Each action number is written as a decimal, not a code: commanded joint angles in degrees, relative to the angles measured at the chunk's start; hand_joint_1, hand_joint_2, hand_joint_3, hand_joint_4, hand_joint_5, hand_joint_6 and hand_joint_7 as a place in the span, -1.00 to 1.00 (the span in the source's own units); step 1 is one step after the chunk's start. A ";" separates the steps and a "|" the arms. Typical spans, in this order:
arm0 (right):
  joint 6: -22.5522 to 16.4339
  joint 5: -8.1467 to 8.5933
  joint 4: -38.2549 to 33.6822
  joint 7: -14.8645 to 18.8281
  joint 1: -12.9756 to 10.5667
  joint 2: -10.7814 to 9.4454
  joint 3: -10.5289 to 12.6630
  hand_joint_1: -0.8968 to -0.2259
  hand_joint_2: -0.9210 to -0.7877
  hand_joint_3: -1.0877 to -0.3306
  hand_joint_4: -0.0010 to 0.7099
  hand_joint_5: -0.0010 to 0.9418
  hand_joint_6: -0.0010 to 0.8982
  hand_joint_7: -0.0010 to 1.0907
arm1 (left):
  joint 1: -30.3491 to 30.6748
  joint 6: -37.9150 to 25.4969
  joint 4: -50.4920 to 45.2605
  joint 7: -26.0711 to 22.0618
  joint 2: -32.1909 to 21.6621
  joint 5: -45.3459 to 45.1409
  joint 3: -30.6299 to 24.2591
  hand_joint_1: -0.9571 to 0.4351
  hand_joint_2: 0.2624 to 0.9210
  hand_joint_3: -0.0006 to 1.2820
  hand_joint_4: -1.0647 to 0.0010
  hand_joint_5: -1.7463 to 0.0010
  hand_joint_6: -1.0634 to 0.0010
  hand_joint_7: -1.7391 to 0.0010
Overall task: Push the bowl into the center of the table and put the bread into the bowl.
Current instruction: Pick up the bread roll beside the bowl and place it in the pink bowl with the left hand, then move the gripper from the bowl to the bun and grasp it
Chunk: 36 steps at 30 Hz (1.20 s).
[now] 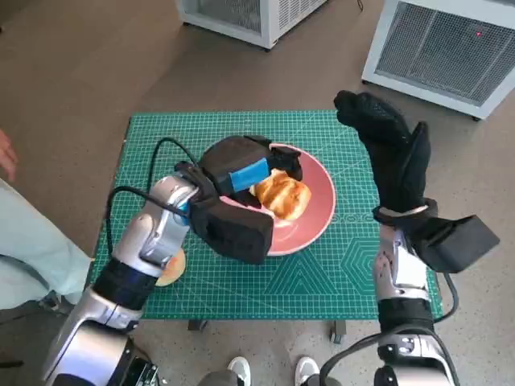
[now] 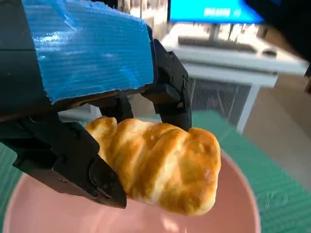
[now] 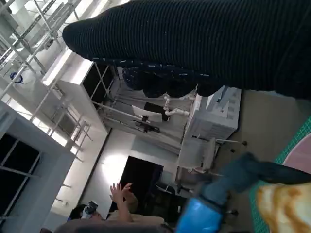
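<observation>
Green matting covers the bench [image 1: 322,281]; left hand [image 1: 241,173] grips the bread [image 1: 282,195] over the pink bowl [image 1: 318,213]. Lower, then release gently. Right hand [image 1: 394,157] hovers with fingers spread, empty.

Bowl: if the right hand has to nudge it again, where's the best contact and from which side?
Take the pink bowl at its bare rim on the robot's right, coming from the right hand, which is raised and open beside it. The left hand and the bread it holds over the bowl block the other side. The low, flared rim probably suits a push better than a pinch.
</observation>
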<state>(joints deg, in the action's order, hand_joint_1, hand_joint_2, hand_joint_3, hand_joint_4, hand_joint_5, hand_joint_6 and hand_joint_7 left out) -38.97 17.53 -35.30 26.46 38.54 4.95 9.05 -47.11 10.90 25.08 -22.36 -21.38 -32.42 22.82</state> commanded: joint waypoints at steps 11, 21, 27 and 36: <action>1.05 -0.40 -0.03 -0.59 -1.50 -0.04 0.08 -0.30 -1.00 -0.06 -0.18 -0.99 -0.68 -0.16 | 2.14 0.50 -7.57 -5.62 -5.45 2.25 -3.05 -0.04 0.58 -1.00 0.69 0.99 0.46 0.99; 0.94 -0.76 -0.44 -1.34 -1.20 -0.78 -0.29 -0.31 -1.00 -0.07 -0.18 -1.00 -0.69 -0.17 | 9.03 -1.20 -19.89 -9.09 -12.52 6.19 -9.80 -0.06 0.51 -1.00 0.72 1.00 0.48 1.00; 1.07 -0.81 -0.43 -1.52 -1.04 -1.03 -0.43 -0.34 -1.00 -0.06 -0.19 -1.00 -0.69 -0.17 | 12.89 -0.38 -25.75 -11.83 -17.94 9.41 -14.38 -0.05 0.48 -1.00 0.71 0.99 0.46 0.99; 1.30 -0.62 -0.51 -1.35 -0.62 -1.23 -0.53 -0.35 -1.00 -0.05 -0.19 -1.00 -0.69 -0.17 | 18.58 0.75 -30.78 -15.84 -25.89 15.40 -22.12 -0.02 0.44 -1.00 0.69 1.00 0.44 0.99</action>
<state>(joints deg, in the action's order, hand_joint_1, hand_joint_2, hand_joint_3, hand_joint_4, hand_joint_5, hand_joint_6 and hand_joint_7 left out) -38.58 17.39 -35.13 25.30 38.25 3.99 8.66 -30.43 11.28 -3.51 -36.74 -44.58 -19.01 3.09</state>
